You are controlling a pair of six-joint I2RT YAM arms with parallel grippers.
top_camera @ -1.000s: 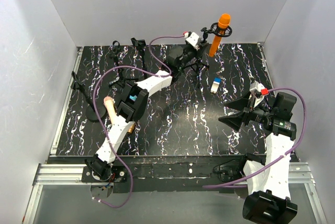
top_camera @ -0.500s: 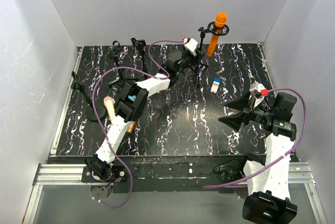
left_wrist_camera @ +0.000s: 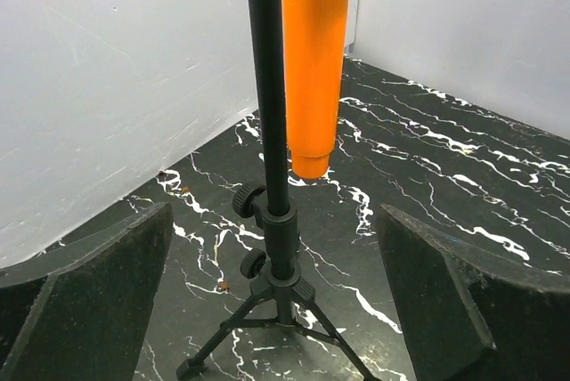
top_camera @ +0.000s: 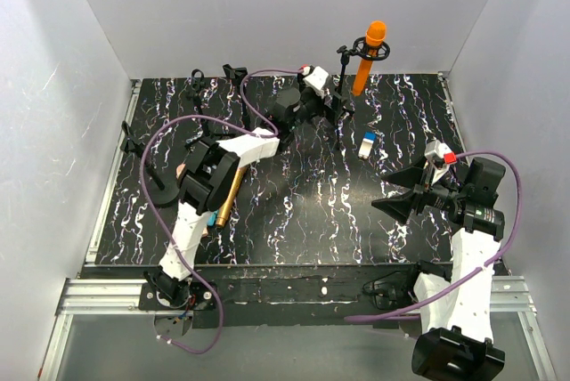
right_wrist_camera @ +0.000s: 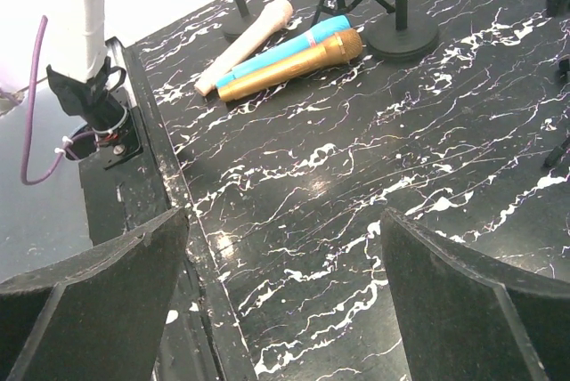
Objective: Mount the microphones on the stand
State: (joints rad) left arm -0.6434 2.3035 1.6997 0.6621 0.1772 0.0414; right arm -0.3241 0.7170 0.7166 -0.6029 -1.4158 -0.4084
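Orange marks the one job finished – the orange microphone (top_camera: 372, 53) hangs in the clip of the tripod stand (left_wrist_camera: 272, 194) at the far edge, right of centre, its butt clear of the black marbled table (top_camera: 303, 212). The left gripper (left_wrist_camera: 276, 310) faces that stand with its pads spread wide and nothing between them, the pole standing free in the gap. Three are left, by my reckoning: the gold-bronze microphone (right_wrist_camera: 294, 62), the light blue one (right_wrist_camera: 280, 50) and the pale pink-beige one (right_wrist_camera: 245, 34) lie together, touching, at the near left, just beside the round base of an unfilled stand (right_wrist_camera: 401, 34). Over at the near right, the right gripper (right_wrist_camera: 285, 301) hangs above the table, also spread wide and empty. Against a second ago, the left gripper has drawn back leftward from the tripod, the orange microphone has settled more upright, and the arm's elbow has swung left – uncovering the gold one from above.
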